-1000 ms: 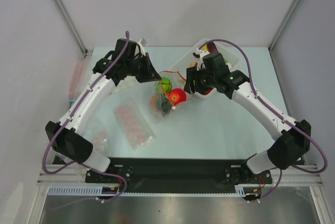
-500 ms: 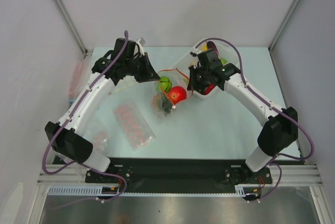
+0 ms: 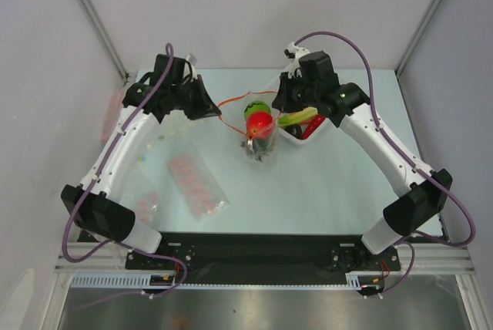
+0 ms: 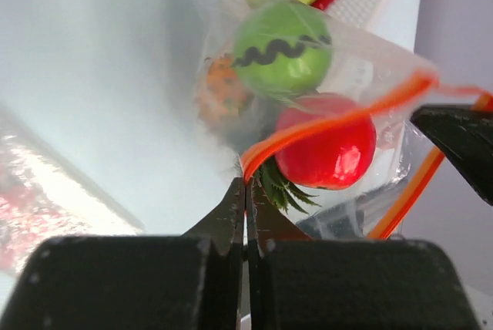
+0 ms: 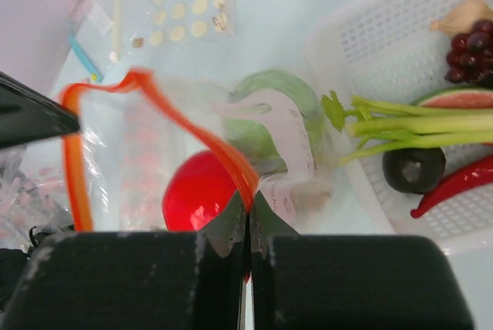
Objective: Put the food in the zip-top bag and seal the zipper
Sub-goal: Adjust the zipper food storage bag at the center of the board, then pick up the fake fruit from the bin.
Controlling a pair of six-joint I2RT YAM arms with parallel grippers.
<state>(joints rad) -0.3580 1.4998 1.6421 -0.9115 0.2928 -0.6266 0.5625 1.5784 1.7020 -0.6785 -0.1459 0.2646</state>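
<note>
Since the earlier frame both arms have pulled slightly apart, and the right one has risen. The left gripper (image 3: 209, 110) has gone toward the left, the right gripper (image 3: 279, 106) has gone toward the far side, and the zip-top bag (image 3: 260, 143) has moved with them. It now hangs between the two, near the white basket (image 3: 296, 139), and only its bottom seems to reach the table (image 3: 331, 183).

The zipper (image 3: 236, 105) forms an open loop between the two grippers. Each wrist view shows the jaws fully pressed together, with the orange-red strip pinched at the tips and no gap visible.

The green fruit (image 4: 283, 48) and the red fruit (image 4: 327, 153) sit inside the clear plastic, the green one above the red one. The pineapple (image 4: 219, 91) is behind them, and its green crown shows under the red fruit. So I judge the filling step is done and only the sealing is left.

The mouth is still open. In the right wrist view the strip makes a bent loop, and in the left wrist view a second orange band runs apart from the first, so the two lips look still separated. The shiny plastic hides where they meet. The pineapple's body is blurred, and the top view hides it almost fully.
</note>
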